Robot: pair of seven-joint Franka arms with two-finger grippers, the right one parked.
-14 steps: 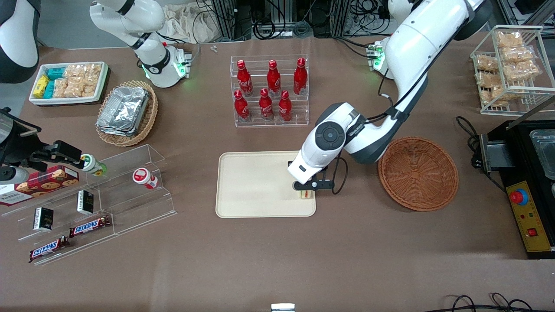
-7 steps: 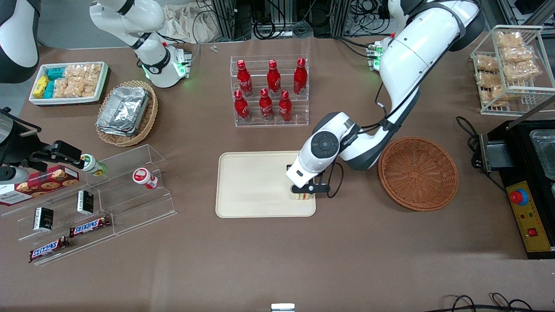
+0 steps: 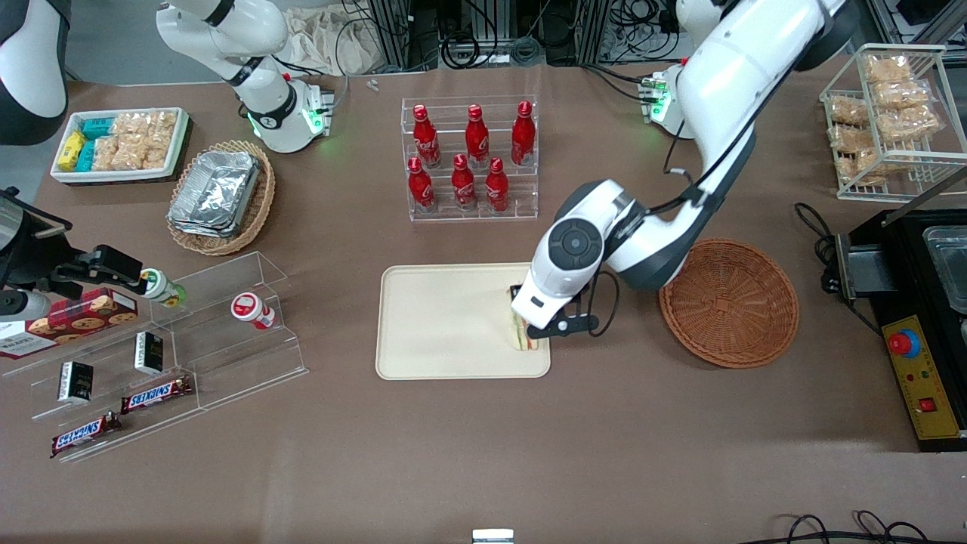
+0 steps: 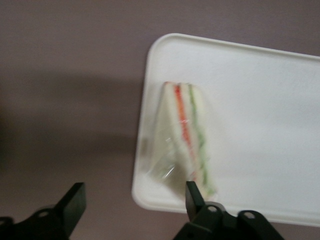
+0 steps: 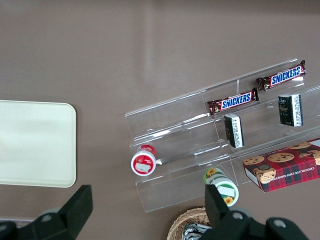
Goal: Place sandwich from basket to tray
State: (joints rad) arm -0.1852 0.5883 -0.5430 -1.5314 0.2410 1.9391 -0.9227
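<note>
Tray (image 3: 446, 325) seen mid-tabletop, mostly bare. Sandwich (image 3: 520, 336) now laid on tray, at end nearest basket, wedge on its side, wrap visible (image 4: 187, 140). Hand (image 3: 538, 326) poised just above sandwich, fingers (image 4: 192, 192) spread wide, nothing gripped, clear of bread. Basket (image 3: 729, 302) beside tray, toward working arm's end, seen empty. Transfer judged done; only withdrawal of arm judged left.

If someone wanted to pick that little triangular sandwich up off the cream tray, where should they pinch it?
Probably from above, across the two flat bread faces of the small triangular sandwich, near its thicker end. It lies by the cream rectangular tray's rim, so that side is tight. The tool hangs open above it.
</note>
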